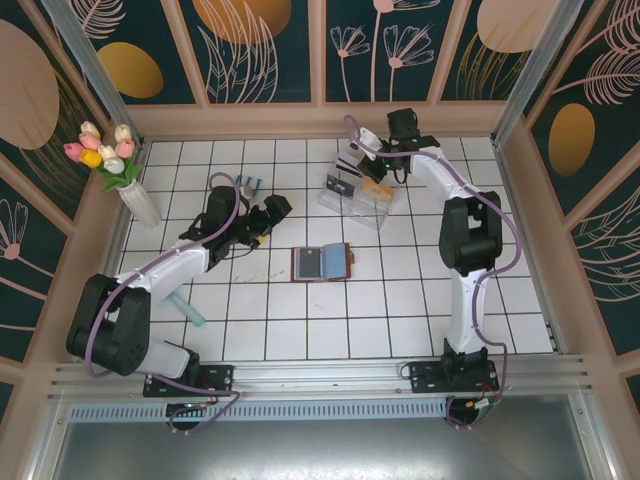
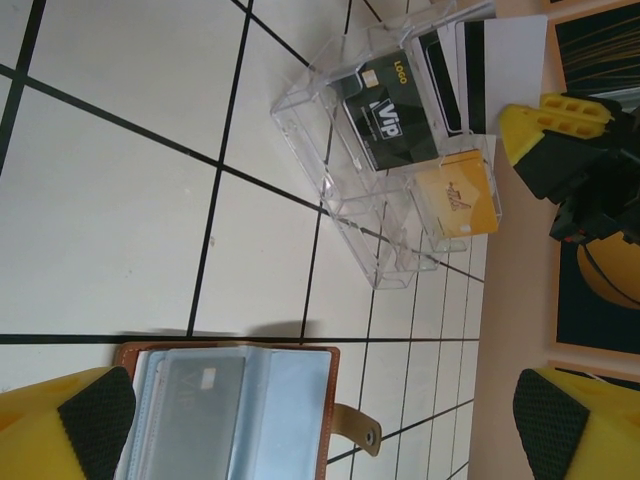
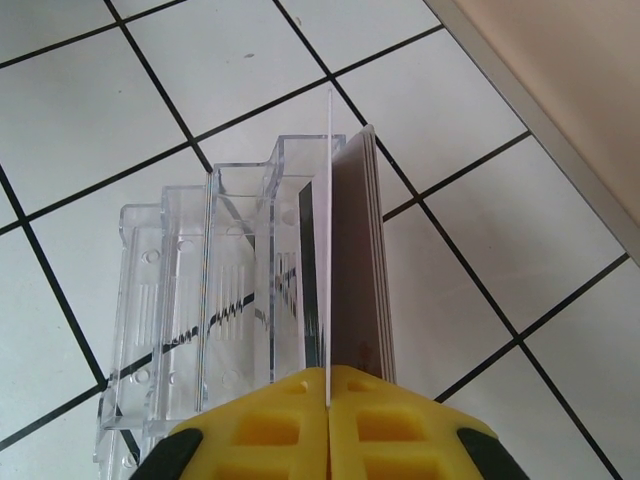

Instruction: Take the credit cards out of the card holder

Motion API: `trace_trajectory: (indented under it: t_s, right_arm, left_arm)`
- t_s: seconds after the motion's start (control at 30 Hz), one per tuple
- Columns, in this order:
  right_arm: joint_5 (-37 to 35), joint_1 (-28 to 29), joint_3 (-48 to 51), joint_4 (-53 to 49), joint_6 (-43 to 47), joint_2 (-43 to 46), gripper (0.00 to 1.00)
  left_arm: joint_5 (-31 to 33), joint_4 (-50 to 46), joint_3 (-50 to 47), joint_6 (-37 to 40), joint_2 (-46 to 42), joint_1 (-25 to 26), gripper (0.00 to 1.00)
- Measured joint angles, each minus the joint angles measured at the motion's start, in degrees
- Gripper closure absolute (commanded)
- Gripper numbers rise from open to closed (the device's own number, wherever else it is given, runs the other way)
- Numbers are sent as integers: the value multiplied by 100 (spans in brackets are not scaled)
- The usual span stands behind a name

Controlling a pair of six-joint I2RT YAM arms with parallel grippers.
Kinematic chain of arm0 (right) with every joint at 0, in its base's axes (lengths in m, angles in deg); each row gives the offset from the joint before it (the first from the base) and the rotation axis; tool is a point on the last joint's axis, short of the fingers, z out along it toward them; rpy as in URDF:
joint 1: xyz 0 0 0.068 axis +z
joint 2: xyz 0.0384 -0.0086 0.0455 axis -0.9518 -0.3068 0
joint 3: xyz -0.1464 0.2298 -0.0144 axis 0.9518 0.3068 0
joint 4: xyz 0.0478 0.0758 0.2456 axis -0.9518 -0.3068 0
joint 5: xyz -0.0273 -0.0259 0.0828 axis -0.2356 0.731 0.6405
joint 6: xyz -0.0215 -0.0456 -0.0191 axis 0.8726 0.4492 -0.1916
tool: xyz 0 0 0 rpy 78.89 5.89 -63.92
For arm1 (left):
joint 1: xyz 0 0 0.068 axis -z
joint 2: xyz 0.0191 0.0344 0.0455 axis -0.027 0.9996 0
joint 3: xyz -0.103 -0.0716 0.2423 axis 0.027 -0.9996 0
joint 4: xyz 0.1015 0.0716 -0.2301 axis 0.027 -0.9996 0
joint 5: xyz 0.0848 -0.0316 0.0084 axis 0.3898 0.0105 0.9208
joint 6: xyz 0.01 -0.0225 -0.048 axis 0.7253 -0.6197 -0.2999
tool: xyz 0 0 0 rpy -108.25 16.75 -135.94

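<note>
The card holder [image 1: 320, 262] lies open on the tiles, brown leather with blue-grey pockets. In the left wrist view a grey card [image 2: 200, 395] sits in a pocket of the card holder [image 2: 285, 400]. My left gripper [image 1: 272, 212] hangs open just left of it, and its pads [image 2: 95, 420] stand wide apart around nothing. My right gripper [image 3: 328, 385] is shut on a thin white credit card [image 3: 328, 230], seen edge-on. It holds that card over the end slot of the clear box [image 3: 200, 300], next to a stack of cards [image 3: 360, 250]. A dark VIP card [image 2: 390, 115] and a yellow card [image 2: 460, 195] lie in the box.
The clear plastic box [image 1: 358, 197] stands at the back middle under my right gripper [image 1: 372, 150]. A vase of tulips [image 1: 120, 165] stands at the far left. A teal-headed tool [image 1: 250, 184] lies behind the left arm. Wooden walls close in the tiled floor.
</note>
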Motion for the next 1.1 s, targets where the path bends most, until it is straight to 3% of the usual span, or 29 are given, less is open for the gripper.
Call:
trace_trajectory:
  t_s: [0.17, 0.5, 0.67, 0.9, 1.1]
  right_arm:
    - [-238, 120, -11, 17, -9, -90, 72]
    - [-293, 177, -127, 4, -133, -114, 70]
    - [-155, 177, 57, 13, -407, 356, 65]
    - [-162, 192, 590, 444, -1681, 1631, 62]
    - [-334, 560, 2662, 1602, -3630, 3029, 53]
  left_arm:
    - [-63, 15, 0, 0, 42, 0, 1]
    - [-83, 39, -33, 4, 39, 0, 1]
    - [-81, 37, -35, 50, 37, 0, 2]
    - [-37, -28, -50, 308, 28, 0, 3]
    - [37, -243, -94, 544, 28, 166, 8]
